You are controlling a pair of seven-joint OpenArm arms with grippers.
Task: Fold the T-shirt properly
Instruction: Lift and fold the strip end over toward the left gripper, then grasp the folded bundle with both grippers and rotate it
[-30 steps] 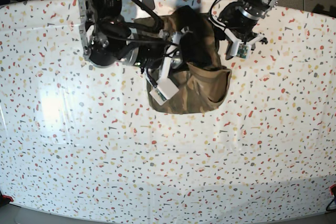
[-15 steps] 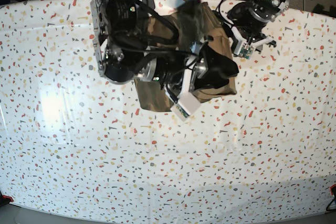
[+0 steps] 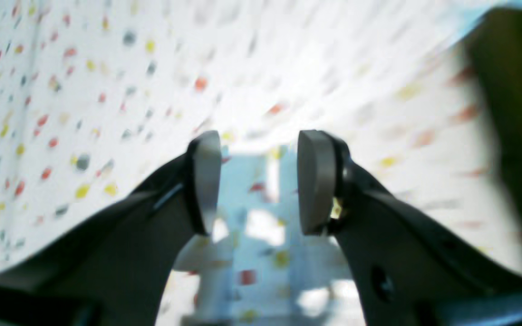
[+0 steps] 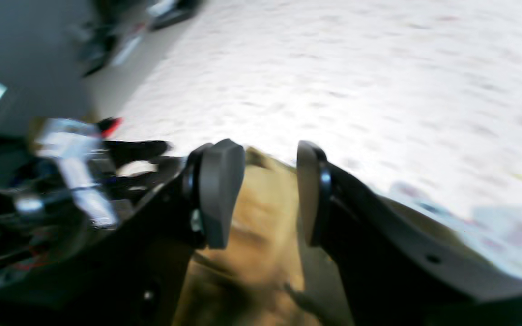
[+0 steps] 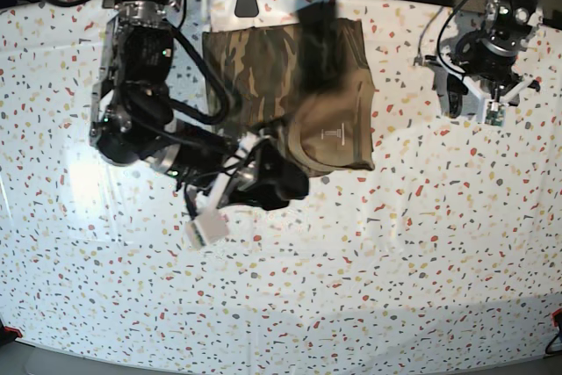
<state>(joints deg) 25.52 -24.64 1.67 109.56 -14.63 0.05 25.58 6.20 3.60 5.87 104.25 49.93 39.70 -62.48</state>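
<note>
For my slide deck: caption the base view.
Left gripper part open, right gripper closing near the folded camouflage T-shirt lying on the speckled table.

Bright overhead glare on the table (image 5: 88, 177), both wrist views motion-blurred, base view edges barrel-distorted

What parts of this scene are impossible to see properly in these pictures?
- Base view: the right gripper and its arm cover the lower left edge of the T-shirt; a dark shadow crosses its middle.
- Base view: the small label print is too small to read.
- Right wrist view: motion blur smears the T-shirt and the machinery at left.
- Left wrist view: the table is blurred; a dark shape at the right edge cannot be identified.
</note>
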